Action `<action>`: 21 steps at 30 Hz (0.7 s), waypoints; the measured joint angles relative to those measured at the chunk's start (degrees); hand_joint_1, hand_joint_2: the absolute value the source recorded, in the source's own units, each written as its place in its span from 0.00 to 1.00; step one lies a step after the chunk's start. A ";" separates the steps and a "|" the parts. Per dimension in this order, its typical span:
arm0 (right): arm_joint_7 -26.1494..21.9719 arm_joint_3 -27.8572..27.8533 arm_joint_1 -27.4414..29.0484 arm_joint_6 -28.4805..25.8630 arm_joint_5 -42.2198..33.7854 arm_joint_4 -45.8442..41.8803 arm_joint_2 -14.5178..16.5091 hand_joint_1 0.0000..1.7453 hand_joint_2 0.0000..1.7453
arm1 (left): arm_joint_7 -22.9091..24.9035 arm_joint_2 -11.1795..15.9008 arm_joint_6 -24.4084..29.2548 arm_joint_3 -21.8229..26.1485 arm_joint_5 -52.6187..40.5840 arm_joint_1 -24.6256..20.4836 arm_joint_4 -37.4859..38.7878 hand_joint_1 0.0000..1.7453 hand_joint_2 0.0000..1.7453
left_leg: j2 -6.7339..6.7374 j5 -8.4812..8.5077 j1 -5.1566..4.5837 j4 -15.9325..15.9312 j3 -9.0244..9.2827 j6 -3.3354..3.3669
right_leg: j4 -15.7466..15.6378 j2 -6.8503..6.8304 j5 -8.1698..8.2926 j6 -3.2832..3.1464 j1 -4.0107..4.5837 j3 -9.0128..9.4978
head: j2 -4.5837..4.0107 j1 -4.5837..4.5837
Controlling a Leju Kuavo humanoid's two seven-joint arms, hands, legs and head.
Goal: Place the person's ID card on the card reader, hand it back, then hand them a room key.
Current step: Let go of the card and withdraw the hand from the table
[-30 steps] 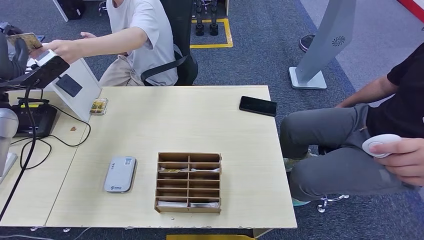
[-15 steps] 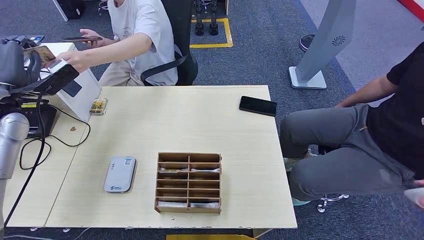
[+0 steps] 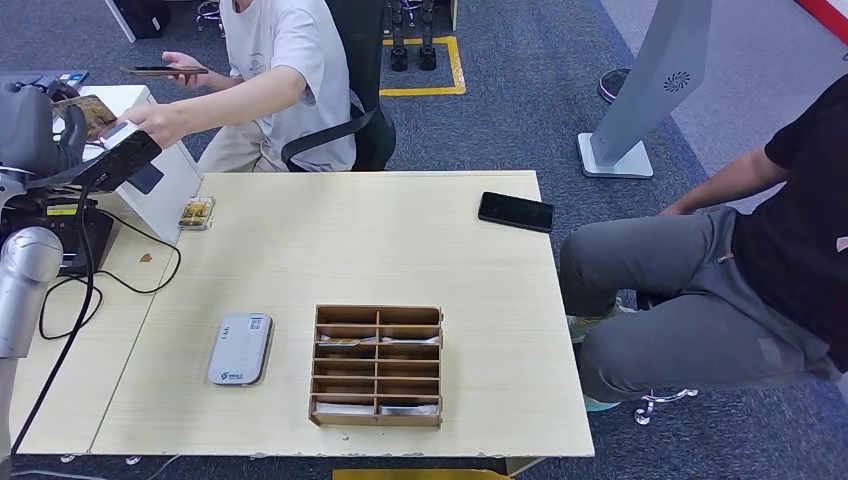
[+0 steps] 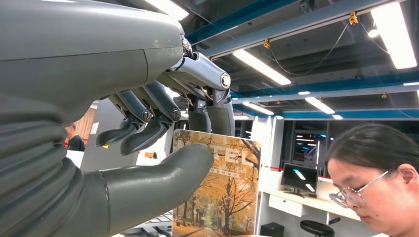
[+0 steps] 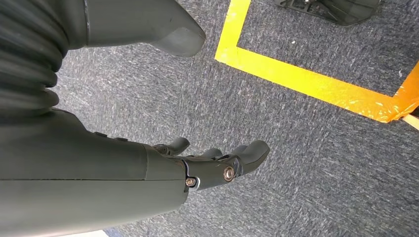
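My left hand (image 3: 35, 128) is raised at the far left, beyond the table's corner. It pinches a card with an autumn-tree picture (image 3: 90, 112) between thumb and fingers. The left wrist view shows the card (image 4: 222, 197) upright under the thumb (image 4: 163, 173). A seated person in a white shirt stretches a hand (image 3: 158, 122) right up to the card; I cannot tell if it touches. The grey card reader (image 3: 240, 348) lies on the table's front left. A wooden compartment box (image 3: 378, 365) with cards stands beside it. My right hand (image 5: 212, 165) hangs over carpet, holding nothing.
Another small card (image 3: 197, 212) lies at the table's back left by a white box (image 3: 160, 175). A black phone (image 3: 515, 211) lies at the back right. A second person (image 3: 700, 290) sits at the right edge. Cables and a black device (image 3: 65, 240) are on the left.
My left hand and the card shifted slightly right. The white-shirted person's reaching hand followed, and their other hand rose with a phone. The right person's hand with a white object left the picture.
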 joint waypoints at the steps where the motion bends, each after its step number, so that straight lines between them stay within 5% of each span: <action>1: 0.00 0.00 0.00 0.00 0.00 0.00 0.00 0.00 1.00 | 0.01 0.00 0.00 0.00 0.00 0.00 0.04 1.00 1.00 | 0.00 0.00 0.00 0.00 0.00 0.00 | 0.00 0.00 0.00 0.00 0.00 0.00 | 0.00 0.00; 21: 0.01 0.00 0.00 0.00 0.00 0.00 -0.03 0.00 1.00 | 0.00 0.00 0.00 -0.02 0.00 0.00 0.12 1.00 1.00 | 0.00 0.00 0.00 0.00 0.00 0.00 | 0.00 0.00 0.00 0.00 0.00 0.00 | 0.00 0.00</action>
